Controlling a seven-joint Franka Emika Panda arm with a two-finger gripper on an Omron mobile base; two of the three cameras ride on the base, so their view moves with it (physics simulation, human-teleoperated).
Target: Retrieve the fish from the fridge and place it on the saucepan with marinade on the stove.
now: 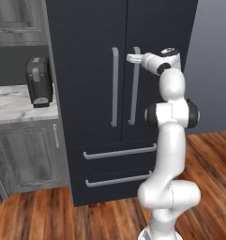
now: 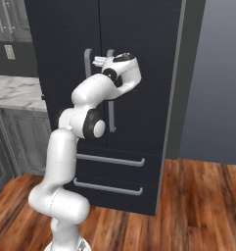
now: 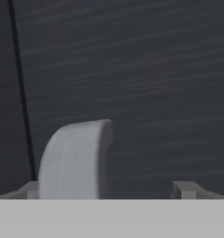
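Note:
The fridge (image 1: 91,93) (image 2: 139,127) is a tall black appliance with both doors shut, and its dark door panel (image 3: 155,69) shows close up in the hand view. My gripper (image 1: 132,58) (image 2: 98,61) (image 3: 108,190) is open at the top end of the right door's grey bar handle (image 1: 134,89) (image 2: 111,112) (image 3: 76,158). That handle's rounded end stands between the fingertips, nearer the left one. Nothing is gripped. The fish, the saucepan and the stove are out of view.
The left door's handle (image 1: 115,86) runs just beside the gripper. Two drawers with long bar handles (image 1: 119,152) sit below the doors. A black coffee machine (image 1: 38,82) stands on the marble counter (image 1: 11,108) to the left, over grey cabinets. A grey wall (image 2: 212,98) is at right.

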